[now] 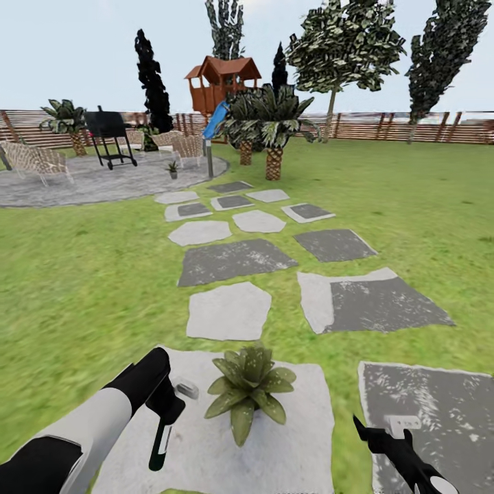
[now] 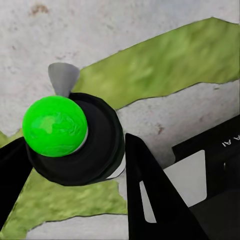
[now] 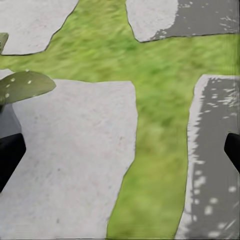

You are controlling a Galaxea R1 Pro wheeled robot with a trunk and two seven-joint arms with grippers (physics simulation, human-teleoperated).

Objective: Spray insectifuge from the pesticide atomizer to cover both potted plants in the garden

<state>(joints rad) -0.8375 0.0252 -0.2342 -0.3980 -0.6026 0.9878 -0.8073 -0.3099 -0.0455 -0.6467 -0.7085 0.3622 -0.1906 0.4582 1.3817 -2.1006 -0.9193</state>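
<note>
My left gripper (image 1: 167, 406) is shut on the pesticide atomizer (image 1: 160, 439), a dark green bottle that hangs downward with its grey nozzle pointing forward. In the left wrist view the bottle's green round end (image 2: 55, 126) sits between the dark fingers (image 2: 152, 200). A potted plant (image 1: 248, 391) with pale-streaked pointed leaves stands on a white stepping stone (image 1: 302, 439), just right of the atomizer. The second potted plant (image 1: 172, 168) is far off at the patio's edge. My right gripper (image 1: 376, 433) is open, low, right of the near plant, whose leaf (image 3: 25, 85) shows beside it.
Grey and white stepping stones (image 1: 230, 312) lead across the lawn to a round paved patio (image 1: 82, 184) with chairs and a black grill (image 1: 108, 137). A grey bollard lamp (image 1: 209, 159), palms (image 1: 273, 130), a playhouse and a brown slatted fence (image 1: 412, 127) lie beyond.
</note>
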